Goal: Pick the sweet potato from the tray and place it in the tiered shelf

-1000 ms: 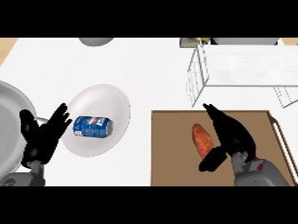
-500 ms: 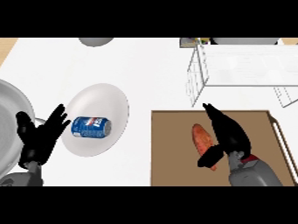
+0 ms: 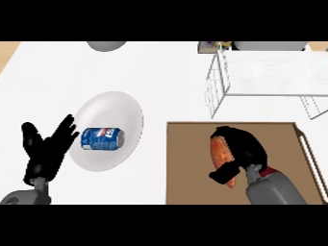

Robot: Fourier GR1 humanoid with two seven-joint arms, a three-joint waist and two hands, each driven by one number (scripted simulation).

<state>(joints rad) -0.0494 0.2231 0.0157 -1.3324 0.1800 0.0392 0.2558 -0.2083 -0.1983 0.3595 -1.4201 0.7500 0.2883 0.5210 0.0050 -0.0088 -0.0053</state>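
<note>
- You are at the grasp; the right robot hand is curled round the sweet potato, which lies on the tray at lower right of the frame
- Next, lift it clear and carry it to the tiered shelf (upper right, well apart)
- Half a second ago those fingers lay straight over it; now they wrap it
- The left robot hand rests open at lower left
</note>
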